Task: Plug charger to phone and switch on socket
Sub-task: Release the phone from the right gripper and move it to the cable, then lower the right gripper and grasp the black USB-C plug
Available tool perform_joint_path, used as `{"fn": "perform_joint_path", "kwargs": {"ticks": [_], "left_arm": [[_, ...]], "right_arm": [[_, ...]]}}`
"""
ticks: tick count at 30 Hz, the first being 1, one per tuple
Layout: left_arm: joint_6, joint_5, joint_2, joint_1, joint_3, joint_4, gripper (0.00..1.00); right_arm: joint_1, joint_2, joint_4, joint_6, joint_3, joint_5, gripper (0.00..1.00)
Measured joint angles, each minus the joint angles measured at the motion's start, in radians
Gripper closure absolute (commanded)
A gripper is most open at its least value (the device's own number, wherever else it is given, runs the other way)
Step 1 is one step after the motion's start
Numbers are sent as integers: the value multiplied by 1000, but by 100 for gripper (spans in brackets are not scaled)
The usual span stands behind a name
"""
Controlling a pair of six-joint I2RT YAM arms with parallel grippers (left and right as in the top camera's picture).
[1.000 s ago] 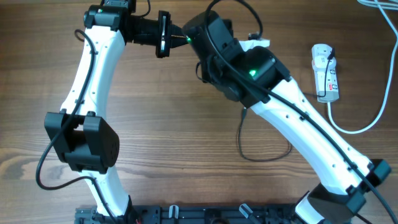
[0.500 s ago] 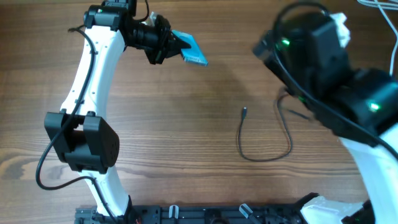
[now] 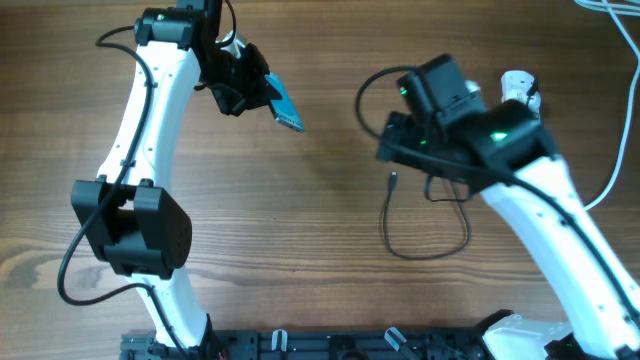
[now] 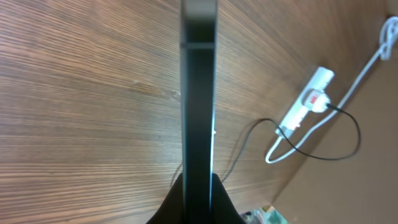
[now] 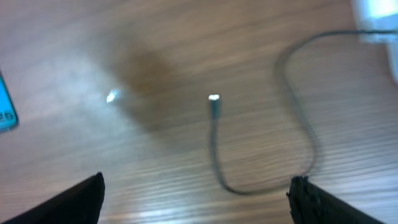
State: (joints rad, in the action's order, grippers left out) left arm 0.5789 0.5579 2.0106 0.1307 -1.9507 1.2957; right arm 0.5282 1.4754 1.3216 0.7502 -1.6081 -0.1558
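Right hand [image 5: 196,205] swung back over charger [image 5: 215,127], wrist view showing parted fingers [image 5: 81,202].

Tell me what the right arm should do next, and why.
Probably lower the right claw onto the charger tip and close. The tip lies loose on the table, the open claw hangs above it, and the left claw holds the phone.

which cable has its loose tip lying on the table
The thin black charger cable: its small plug tip lies free on the table. The thick white lead runs from the socket out of frame.
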Motion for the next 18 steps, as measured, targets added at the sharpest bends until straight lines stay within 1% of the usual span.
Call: {"fn": "perform_joint_path", "kwargs": {"ticks": [1, 4, 6, 7, 15, 18], "left_arm": [[-2, -16, 0, 0, 0, 7, 96], [-2, -29, 0, 0, 0, 8, 96], [-2, -34, 0, 0, 0, 7, 96], [-2, -37, 0, 0, 0, 7, 96], [-2, -38, 0, 14, 0, 7, 96], [-2, -46, 0, 32, 0, 6, 96]], "right_arm": [[0, 6, -59, -16, 84, 49, 5], [0, 16, -154, -42, 201, 108, 8], [0, 38, -167, -48, 258, 133, 12], [0, 58, -170, -52, 277, 141, 12], [-9, 294, -226, -68, 291, 174, 12], [-28, 352, -248, -94, 292, 180, 22]]}}
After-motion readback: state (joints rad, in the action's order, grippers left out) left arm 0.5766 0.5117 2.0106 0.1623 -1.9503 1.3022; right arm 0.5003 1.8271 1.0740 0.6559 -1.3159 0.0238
